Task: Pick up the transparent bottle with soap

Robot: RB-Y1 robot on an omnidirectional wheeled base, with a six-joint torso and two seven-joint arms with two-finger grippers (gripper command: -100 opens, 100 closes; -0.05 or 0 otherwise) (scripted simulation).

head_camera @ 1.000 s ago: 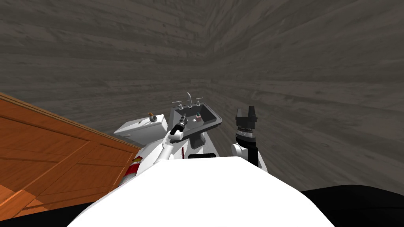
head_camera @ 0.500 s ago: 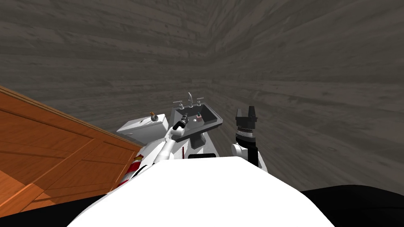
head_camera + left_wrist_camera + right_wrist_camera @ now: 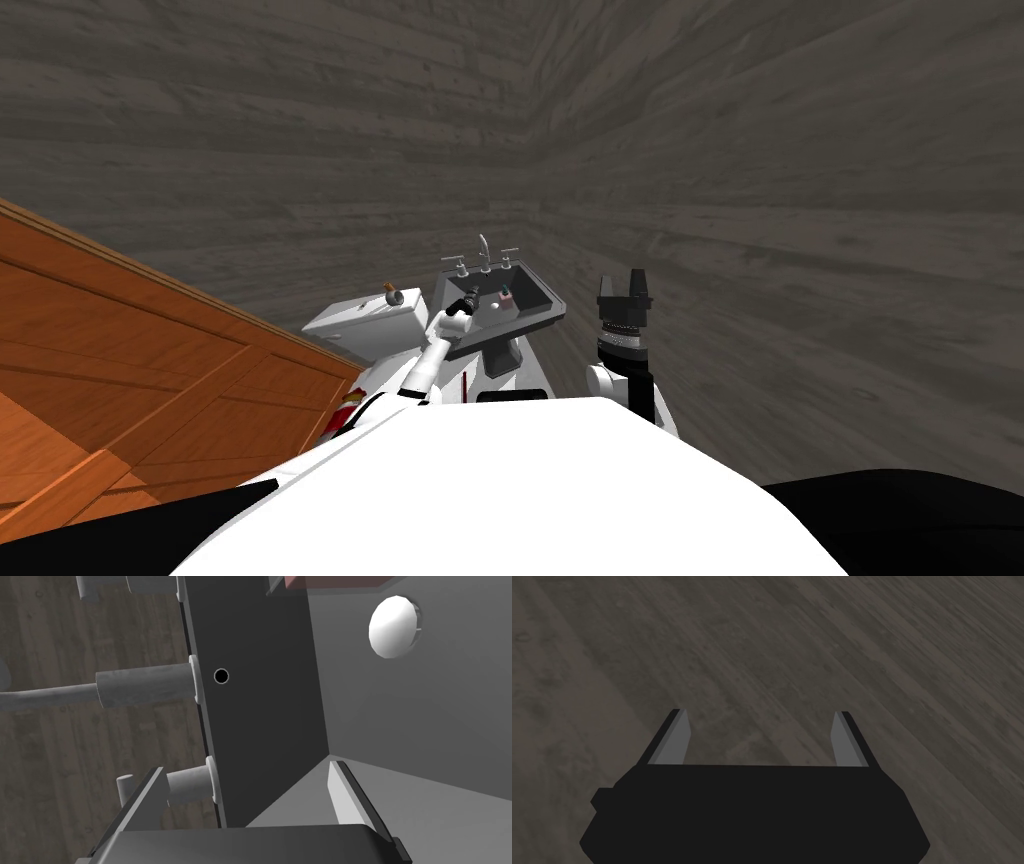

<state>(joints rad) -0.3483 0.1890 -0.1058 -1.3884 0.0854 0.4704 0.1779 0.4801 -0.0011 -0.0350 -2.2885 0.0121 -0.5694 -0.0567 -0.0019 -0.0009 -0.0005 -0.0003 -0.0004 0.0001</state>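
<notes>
Two arms show in the head view. The left gripper (image 3: 472, 296) reaches low over the dark grey sink (image 3: 548, 306), and the right gripper (image 3: 625, 283) stands raised off the sink's right edge, fingers apart. The pinkish bottle (image 3: 506, 293) stands inside the basin near its back wall, just right of the left gripper. A white toilet tank (image 3: 365, 322) sits by the sink's left edge.

In the left wrist view, the left gripper (image 3: 245, 791) has its fingers spread wide, nothing between them, facing the basin's back wall. A sliver of the bottle (image 3: 335, 581) shows against that wall, beyond the white drain (image 3: 395, 626).

In the right wrist view, the right gripper (image 3: 759, 738) is likewise spread and empty.
</notes>
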